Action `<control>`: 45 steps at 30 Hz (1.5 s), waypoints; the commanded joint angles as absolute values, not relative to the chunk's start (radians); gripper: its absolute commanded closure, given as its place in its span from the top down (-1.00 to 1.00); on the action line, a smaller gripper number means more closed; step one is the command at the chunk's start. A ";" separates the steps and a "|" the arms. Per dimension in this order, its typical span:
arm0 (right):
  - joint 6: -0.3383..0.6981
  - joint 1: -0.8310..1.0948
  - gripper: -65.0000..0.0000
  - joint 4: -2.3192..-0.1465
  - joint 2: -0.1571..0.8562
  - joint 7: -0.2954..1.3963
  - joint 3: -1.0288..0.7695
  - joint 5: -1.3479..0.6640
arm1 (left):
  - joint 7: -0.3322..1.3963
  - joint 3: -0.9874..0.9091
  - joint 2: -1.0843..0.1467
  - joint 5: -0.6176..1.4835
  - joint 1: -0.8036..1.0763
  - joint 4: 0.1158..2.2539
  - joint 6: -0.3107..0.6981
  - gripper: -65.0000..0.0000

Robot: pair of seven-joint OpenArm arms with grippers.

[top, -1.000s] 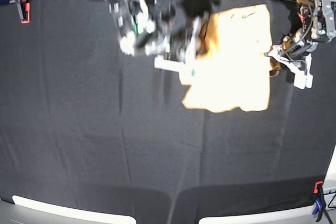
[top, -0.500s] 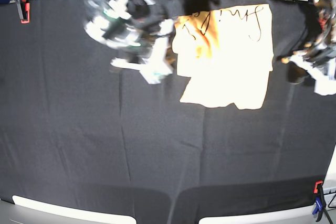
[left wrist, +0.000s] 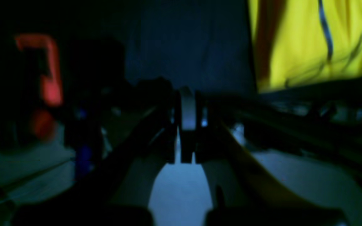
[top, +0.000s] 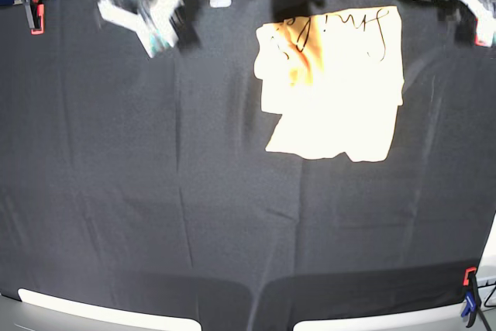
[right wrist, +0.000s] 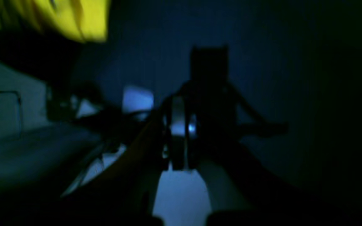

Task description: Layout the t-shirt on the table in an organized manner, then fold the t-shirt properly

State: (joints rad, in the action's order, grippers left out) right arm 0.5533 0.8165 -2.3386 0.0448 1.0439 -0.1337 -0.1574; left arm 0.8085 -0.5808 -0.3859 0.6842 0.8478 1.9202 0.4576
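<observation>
Black wrinkled cloth covers the worktop (top: 155, 215), and its near half is bare save for a red and blue clamp (top: 470, 297) at the near right edge. Further in, toward the far right, the t-shirt (top: 335, 83) lies flat in a compact, roughly rectangular block, its lower left edge stepped and a shaded crease near its top left. Judged from this shape, the fold looks largely made, with neither arm touching the cloth. At the far edge, the right gripper (top: 151, 17) hangs blurred above the far left corner, well apart from the garment; its wrist view shows the jaws pressed together on nothing. The left gripper (top: 473, 5) sits at the far right corner, well to the right of the shirt's right edge, its jaws likewise closed and empty in its wrist view. Both arms are moving clear so the garment lies undisturbed. Another red clamp (top: 33, 7) marks the far left edge.
</observation>
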 commanded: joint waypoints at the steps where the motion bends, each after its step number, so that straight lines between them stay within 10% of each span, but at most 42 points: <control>1: 0.556 0.865 -1.00 -2.356 0.044 1.036 -0.141 -0.165 | 0.801 -0.588 -0.393 0.694 0.889 1.933 0.461 -1.00; 10: 0.556 1.013 -1.00 -2.266 0.044 1.036 -0.150 -0.168 | 0.796 -0.554 -0.309 0.680 0.994 1.828 0.525 -1.00; 22: 0.524 0.759 -1.00 -1.500 0.175 0.952 -0.150 -0.167 | 0.404 -0.173 -0.301 0.382 0.700 1.050 0.524 -1.00; 35: 0.463 0.241 -1.00 -0.352 0.280 0.238 -0.149 0.035 | -0.044 -0.156 -0.144 0.027 0.311 0.416 0.420 -1.00; 45: 0.463 0.133 -1.00 -0.295 0.277 0.205 -0.149 -0.007 | -0.107 -0.156 -0.127 0.150 0.223 0.360 0.273 -0.95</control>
